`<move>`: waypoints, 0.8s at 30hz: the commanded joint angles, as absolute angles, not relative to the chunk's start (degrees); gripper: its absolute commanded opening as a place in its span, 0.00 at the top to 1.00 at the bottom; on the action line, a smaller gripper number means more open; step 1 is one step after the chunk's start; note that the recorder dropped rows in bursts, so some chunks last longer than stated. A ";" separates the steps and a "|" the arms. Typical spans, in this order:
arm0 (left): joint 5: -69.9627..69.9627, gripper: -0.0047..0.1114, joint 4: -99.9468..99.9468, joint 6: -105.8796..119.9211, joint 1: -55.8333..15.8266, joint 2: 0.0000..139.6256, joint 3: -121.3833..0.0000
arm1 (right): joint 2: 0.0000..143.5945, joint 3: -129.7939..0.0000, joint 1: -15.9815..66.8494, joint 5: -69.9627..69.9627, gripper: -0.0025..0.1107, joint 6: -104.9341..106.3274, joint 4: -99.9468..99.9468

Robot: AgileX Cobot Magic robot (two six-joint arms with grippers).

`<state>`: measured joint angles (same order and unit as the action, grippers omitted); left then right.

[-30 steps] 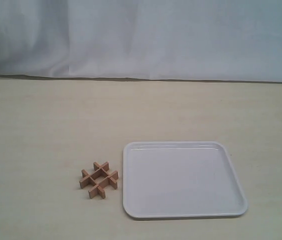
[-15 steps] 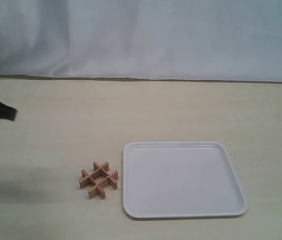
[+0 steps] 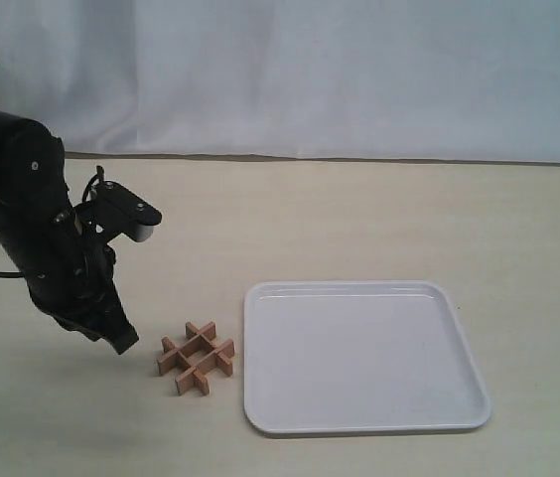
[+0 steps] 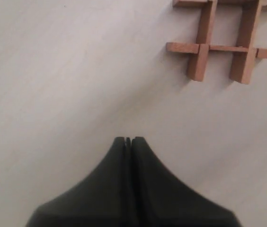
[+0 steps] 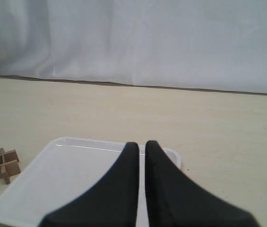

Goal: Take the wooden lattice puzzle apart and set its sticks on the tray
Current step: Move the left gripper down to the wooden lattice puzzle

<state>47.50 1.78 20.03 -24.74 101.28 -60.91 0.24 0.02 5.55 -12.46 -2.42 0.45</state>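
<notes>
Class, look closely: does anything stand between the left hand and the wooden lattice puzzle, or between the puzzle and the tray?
Nothing visible does. Only bare tabletop separates the left hand from the wooden lattice puzzle, and the tray sits right beside it.

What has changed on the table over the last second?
The left arm has swung in from the left edge of the exterior view. Its pincer has come down beside the puzzle, shut and holding nothing. The puzzle, still assembled, and the tray have not moved.
</notes>
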 commanded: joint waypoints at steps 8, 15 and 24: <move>44.58 0.96 5.63 22.79 -28.38 101.42 -61.35 | 0.00 0.00 5.51 -12.17 0.94 -2.16 0.50; 43.73 0.96 6.72 22.69 -28.38 101.89 -61.35 | 0.00 0.00 5.51 -12.17 0.94 -2.16 0.50; 42.58 0.61 7.65 22.94 -28.92 106.97 -61.35 | 0.00 0.00 5.51 -12.17 0.94 -2.16 0.50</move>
<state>44.00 6.72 22.57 -28.19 106.36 -61.04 0.24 0.02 5.55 -12.46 -2.42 0.45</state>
